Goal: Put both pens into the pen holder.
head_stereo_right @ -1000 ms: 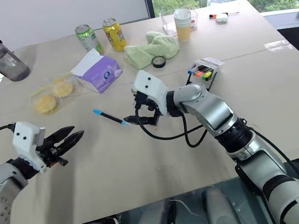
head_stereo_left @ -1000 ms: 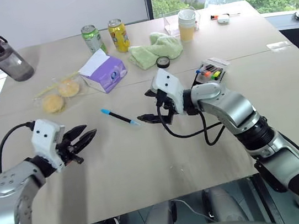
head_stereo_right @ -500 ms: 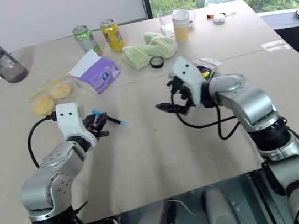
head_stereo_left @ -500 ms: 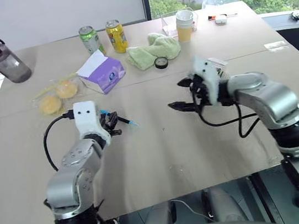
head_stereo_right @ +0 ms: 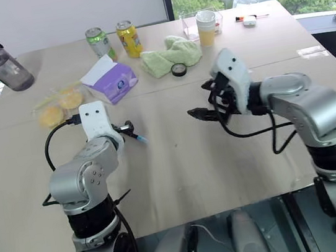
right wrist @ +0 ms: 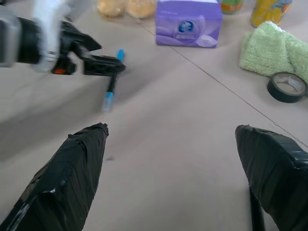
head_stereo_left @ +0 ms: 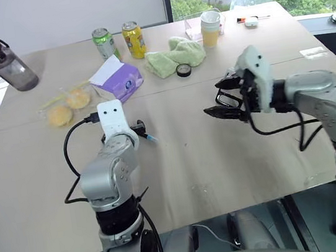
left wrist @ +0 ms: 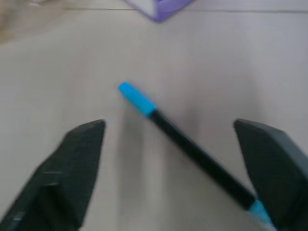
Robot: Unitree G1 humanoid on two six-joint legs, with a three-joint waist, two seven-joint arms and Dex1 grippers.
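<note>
A black pen (left wrist: 192, 154) with a light blue cap and tip lies flat on the beige table (head_stereo_left: 193, 172), left of centre. My left gripper (left wrist: 173, 168) is open and low over it, one finger on each side of the pen's shaft. In the head views the left gripper (head_stereo_left: 138, 130) covers most of the pen, and only the blue tip (head_stereo_left: 152, 139) pokes out. My right gripper (head_stereo_left: 214, 99) hovers open and empty above the table, to the right of the pen. The pen holder is hidden behind my right hand.
A purple tissue box (head_stereo_left: 117, 78), bagged buns (head_stereo_left: 68, 105), two cans (head_stereo_left: 105, 44), a green cloth (head_stereo_left: 175, 55), a tape roll (head_stereo_left: 183, 70) and a cup (head_stereo_left: 210, 27) stand across the far half. A water bottle (head_stereo_left: 2, 58) is at the far left.
My left arm has swung in from the left to the pen and its fingers have opened wide around it. My right gripper has drawn back to the right, away from the pen.
</note>
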